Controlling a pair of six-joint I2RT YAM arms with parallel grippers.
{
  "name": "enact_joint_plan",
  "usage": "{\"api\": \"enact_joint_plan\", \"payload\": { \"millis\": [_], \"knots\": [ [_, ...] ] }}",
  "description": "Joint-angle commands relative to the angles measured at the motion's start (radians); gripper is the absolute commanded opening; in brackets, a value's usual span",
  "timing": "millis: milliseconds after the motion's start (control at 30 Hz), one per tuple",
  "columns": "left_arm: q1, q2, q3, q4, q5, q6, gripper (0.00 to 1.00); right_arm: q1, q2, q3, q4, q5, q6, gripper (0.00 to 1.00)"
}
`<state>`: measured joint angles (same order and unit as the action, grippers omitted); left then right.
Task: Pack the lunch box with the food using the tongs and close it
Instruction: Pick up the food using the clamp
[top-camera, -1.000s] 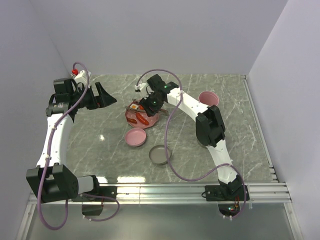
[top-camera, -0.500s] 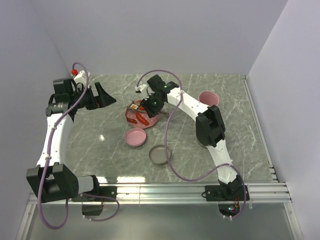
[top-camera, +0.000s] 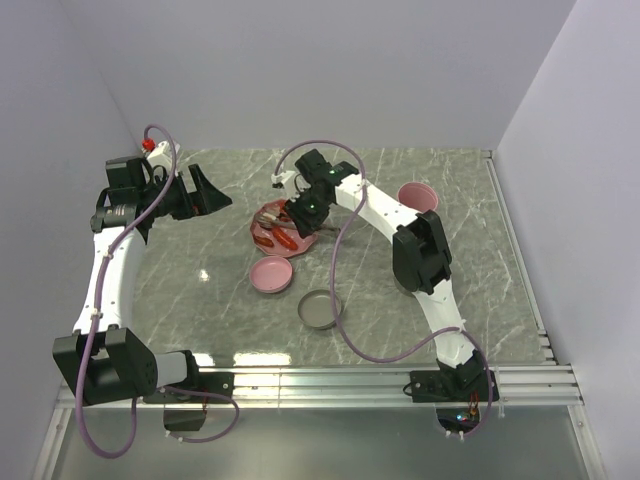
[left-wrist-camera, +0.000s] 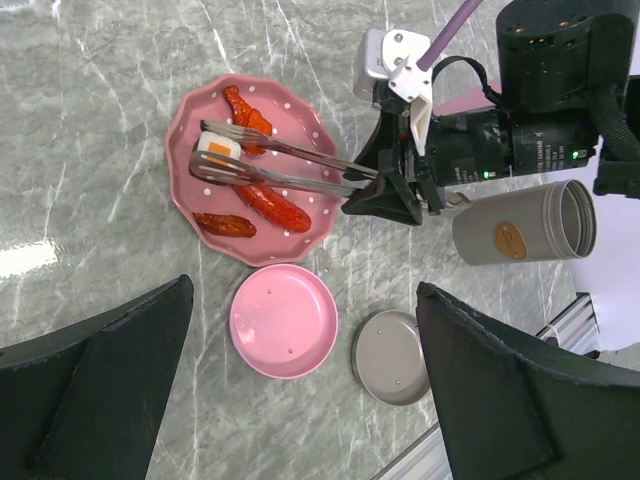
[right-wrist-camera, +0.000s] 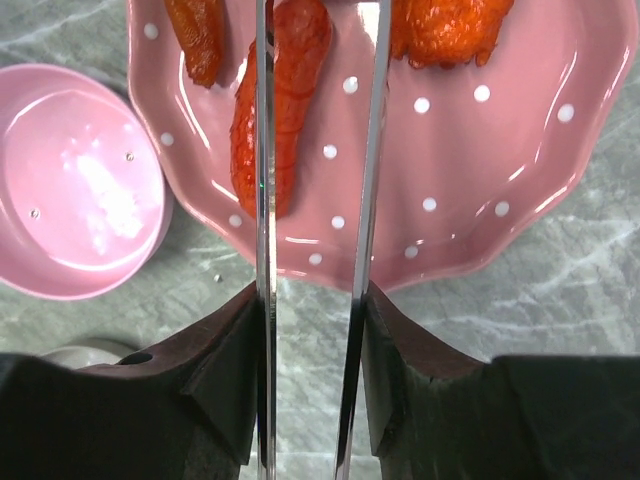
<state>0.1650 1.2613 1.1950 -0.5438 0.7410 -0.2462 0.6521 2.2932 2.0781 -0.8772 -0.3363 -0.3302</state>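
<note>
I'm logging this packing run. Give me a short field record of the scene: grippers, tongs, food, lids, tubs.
right gripper: shut on the tongs
left gripper: open, holding nothing
tong tips: either side of the white-and-orange sushi piece on the pink dotted plate; contact unclear
red sausage: one, on the plate
lids: pink lid and grey lid off, lying beside the plate
tubs: grey tub and pink tub, both uncovered
</note>
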Motion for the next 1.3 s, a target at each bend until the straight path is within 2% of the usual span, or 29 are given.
{"api": "enact_joint_plan", "payload": {
  "millis": [0, 167, 467, 667, 933, 1267],
  "knots": [
    [0.004, -0.003, 0.011, 0.012, 0.031, 0.008, 0.99, 0.007, -0.084, 0.066, -0.046, 0.002, -0.013, 0.45],
    [0.005, -0.008, 0.005, 0.013, 0.028, 0.007, 0.99, 0.02, -0.074, 0.08, -0.095, 0.072, -0.044, 0.49],
    [0.008, -0.013, -0.002, 0.018, 0.031, 0.002, 0.99, 0.026, -0.028, 0.1, -0.144, 0.106, -0.05, 0.54],
    [0.01, -0.02, -0.012, 0.021, 0.028, 0.002, 0.99, 0.021, -0.024, 0.112, -0.149, 0.063, -0.035, 0.51],
    [0.013, -0.02, -0.017, 0.027, 0.032, -0.001, 0.99, 0.023, -0.06, 0.116, -0.141, 0.037, -0.032, 0.4],
    [0.013, -0.023, -0.015, 0.027, 0.034, -0.004, 0.99, 0.021, -0.135, 0.111, -0.102, 0.034, -0.006, 0.39]
  ]
}}
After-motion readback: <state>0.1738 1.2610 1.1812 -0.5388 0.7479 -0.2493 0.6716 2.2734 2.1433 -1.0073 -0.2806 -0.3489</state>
